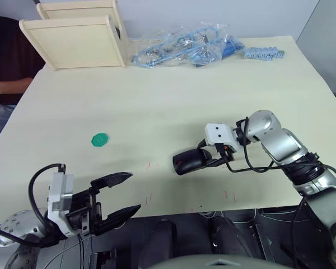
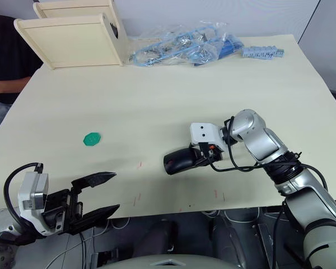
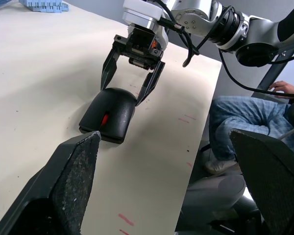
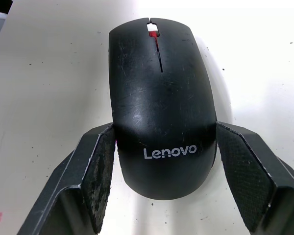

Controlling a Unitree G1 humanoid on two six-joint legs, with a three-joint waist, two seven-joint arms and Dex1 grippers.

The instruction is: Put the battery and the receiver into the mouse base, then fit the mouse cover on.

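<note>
The mouse cover (image 4: 161,98), glossy black with white lettering, sits on the mouse base, which is hidden beneath it apart from a red wheel in the front slot. The closed mouse (image 1: 190,161) lies on the table right of centre. My right gripper (image 1: 208,156) is closed on the mouse, its two fingers straddling the mouse's rear end against both sides. My left gripper (image 1: 133,191) hangs open and empty at the table's front left edge, well apart from the mouse. Battery and receiver are hidden.
A green disc (image 1: 100,139) lies on the left of the table. Wooden boxes (image 1: 73,39), plastic bags (image 1: 179,47) and blue parts (image 1: 263,54) line the far edge. A person sits at the far left (image 1: 0,56).
</note>
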